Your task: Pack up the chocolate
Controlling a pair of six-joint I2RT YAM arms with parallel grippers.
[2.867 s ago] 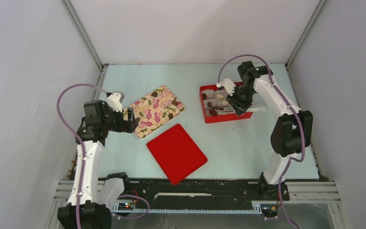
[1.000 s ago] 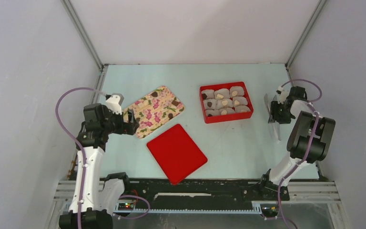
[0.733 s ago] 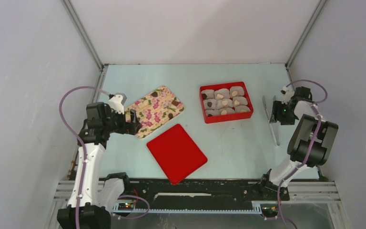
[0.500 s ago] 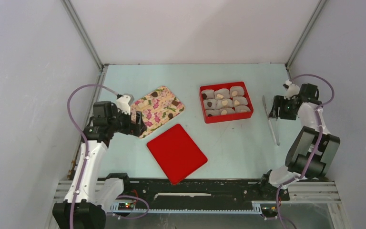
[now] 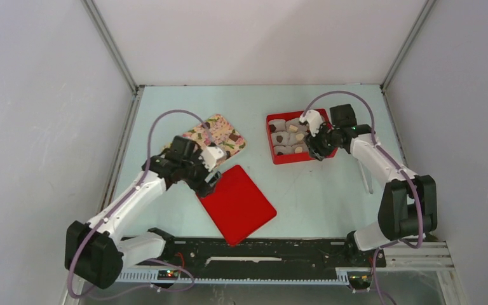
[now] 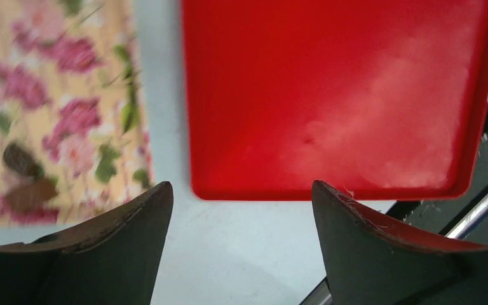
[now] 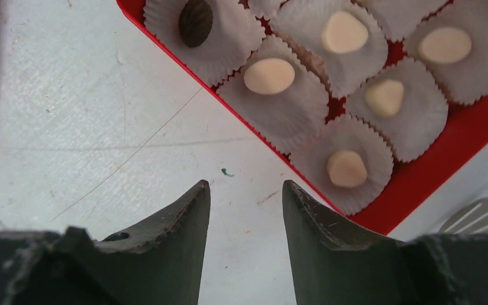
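Note:
The chocolate sits in white paper cups in the red box (image 5: 302, 158). In the right wrist view I see one dark piece (image 7: 196, 22) and several cream pieces (image 7: 269, 75). A few dark pieces (image 5: 234, 136) still lie on the flower-print tray (image 5: 219, 130), which also shows in the left wrist view (image 6: 19, 159). My left gripper (image 5: 211, 178) is open and empty (image 6: 241, 187) at the left corner of the flat red lid (image 5: 238, 206). My right gripper (image 5: 312, 143) is open and empty (image 7: 246, 184) over the table, beside the box's front edge.
A pair of metal tongs (image 5: 363, 171) lies on the table right of the box; its end shows in the right wrist view (image 7: 476, 219). The black rail (image 5: 260, 244) runs along the near edge, just in front of the lid. Side walls enclose the table.
My left arm swung right, from the tray's left end to the red lid. My right arm left the tongs at the right side and came back to the red box.

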